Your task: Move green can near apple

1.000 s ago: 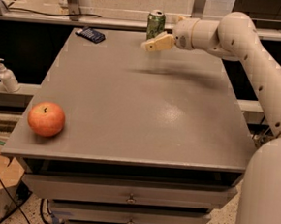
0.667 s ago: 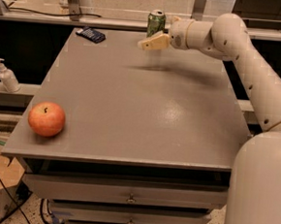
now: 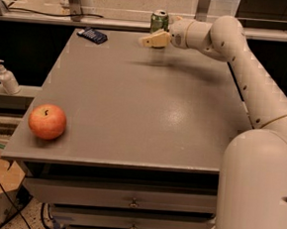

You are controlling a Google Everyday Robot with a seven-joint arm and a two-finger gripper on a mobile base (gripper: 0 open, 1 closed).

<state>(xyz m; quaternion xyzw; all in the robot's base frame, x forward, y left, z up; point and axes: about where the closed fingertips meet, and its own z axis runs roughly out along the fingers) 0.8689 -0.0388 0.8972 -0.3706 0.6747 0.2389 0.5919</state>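
Observation:
The green can [image 3: 159, 20] with its silver top stands upright at the far edge of the grey table [image 3: 133, 115], a little right of centre. My gripper [image 3: 152, 39] hovers just in front of the can, pointing left, above the table top. It holds nothing that I can see. The red-orange apple [image 3: 47, 121] sits near the front left corner of the table, far from both the can and the gripper.
A dark blue flat object [image 3: 92, 35] lies at the back left of the table. A white pump bottle [image 3: 7, 78] stands on a ledge left of the table. My arm [image 3: 246, 70] runs along the right side. Drawers [image 3: 134, 203] sit below the table's front edge.
The gripper has moved a little to the left and slightly farther back, in front of the can. The can and the apple have not moved.

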